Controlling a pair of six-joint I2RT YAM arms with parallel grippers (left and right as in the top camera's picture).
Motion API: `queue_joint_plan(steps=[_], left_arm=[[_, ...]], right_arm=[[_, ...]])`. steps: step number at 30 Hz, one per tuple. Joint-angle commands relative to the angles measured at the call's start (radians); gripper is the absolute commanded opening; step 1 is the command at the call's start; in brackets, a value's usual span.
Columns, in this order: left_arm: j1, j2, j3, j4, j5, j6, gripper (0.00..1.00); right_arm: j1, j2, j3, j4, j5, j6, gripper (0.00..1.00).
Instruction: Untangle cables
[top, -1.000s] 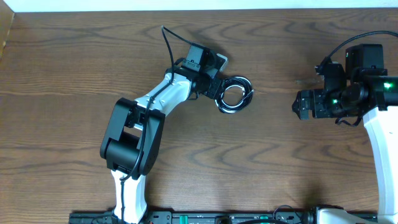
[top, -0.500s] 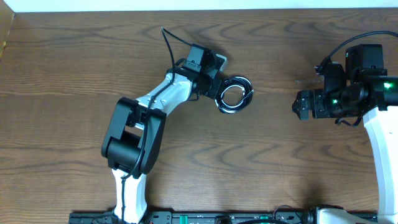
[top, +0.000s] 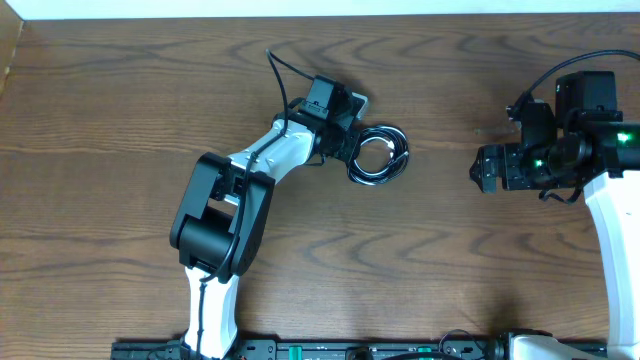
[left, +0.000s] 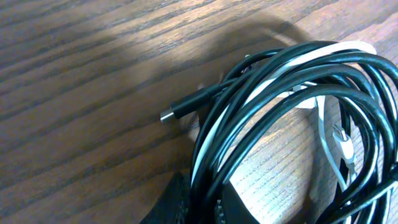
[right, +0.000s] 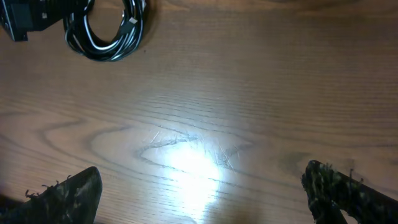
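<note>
The cables (top: 372, 178), one black and one white, lie coiled together in a small ring on the wooden table (top: 120, 110). My left gripper (top: 347, 148) is at the ring's left edge, shut on several of its strands. The left wrist view shows the cables (left: 280, 93) running down between the pinching left gripper (left: 202, 205). A black plug end (left: 168, 115) sticks out to the left, and a white plug (left: 341, 134) lies inside the loop. My right gripper (top: 480, 168) hovers open far to the right. In its wrist view the right gripper (right: 205, 199) holds nothing, and the cables (right: 102, 53) lie top left.
The left arm's own thick black cable (top: 272, 70) arcs behind its wrist. The table's far edge (top: 320, 14) runs along the top. Bare wood (top: 440, 150) lies between the ring and the right gripper.
The left jaws have closed on the ring's left edge. The left wrist and the ring have shifted slightly. The right arm has not moved.
</note>
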Motion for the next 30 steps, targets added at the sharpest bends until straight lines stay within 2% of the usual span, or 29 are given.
queue_joint_plan(steps=[1,7,12,16,21,24,26,30], left_arm=[[-0.002,-0.034,0.014,-0.023,0.022,-0.037,0.07],[-0.002,-0.171,0.014,-0.028,0.133,-0.039,0.07],[-0.002,-0.336,0.014,-0.028,0.141,-0.121,0.07],[-0.002,-0.474,0.014,-0.042,0.163,-0.143,0.08],[-0.002,-0.582,0.014,-0.135,0.163,-0.142,0.08],[-0.002,-0.601,0.014,-0.191,0.168,-0.142,0.08],[-0.002,-0.602,0.014,-0.212,0.212,-0.141,0.08],[-0.002,-0.602,0.014,-0.218,0.331,-0.137,0.08]], right_arm=[[0.005,-0.017,-0.004,-0.001,-0.018,0.014,0.99],[0.005,-0.016,-0.011,0.010,-0.158,0.012,0.99],[0.007,-0.016,-0.051,0.062,-0.299,0.012,0.99],[0.017,-0.016,-0.101,0.125,-0.310,0.013,0.99],[0.018,-0.016,-0.151,0.187,-0.356,0.013,0.99],[0.018,-0.016,-0.162,0.209,-0.361,0.013,0.90],[0.018,-0.016,-0.162,0.237,-0.361,0.023,0.80],[0.018,-0.016,-0.162,0.322,-0.350,0.106,0.78]])
